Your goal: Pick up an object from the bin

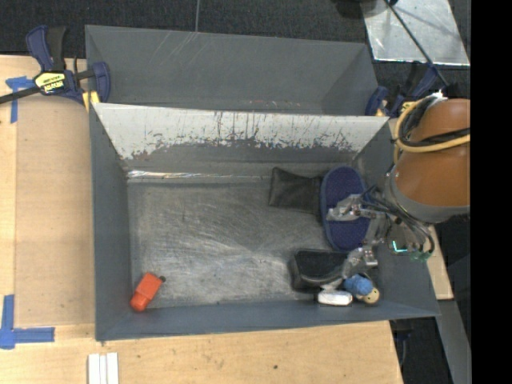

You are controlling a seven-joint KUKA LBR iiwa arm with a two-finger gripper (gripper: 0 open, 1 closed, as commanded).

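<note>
My gripper [357,234] hangs at the bin's right side, open, with one fingertip [344,211] over a dark blue rounded fabric thing [340,192] and the other above a black folded thing [316,267]. The blue thing leans against the right wall, and its lower part lies between the fingers, which are not closed on it. Just below the gripper lie a small blue ball with a tan piece [362,286] and a white oblong thing [334,298].
A dark grey pouch [293,189] lies at the back, left of the blue thing. An orange cylinder-like thing [146,291] sits alone in the front left corner. The arm's orange cover and cables come in over the right rim.
</note>
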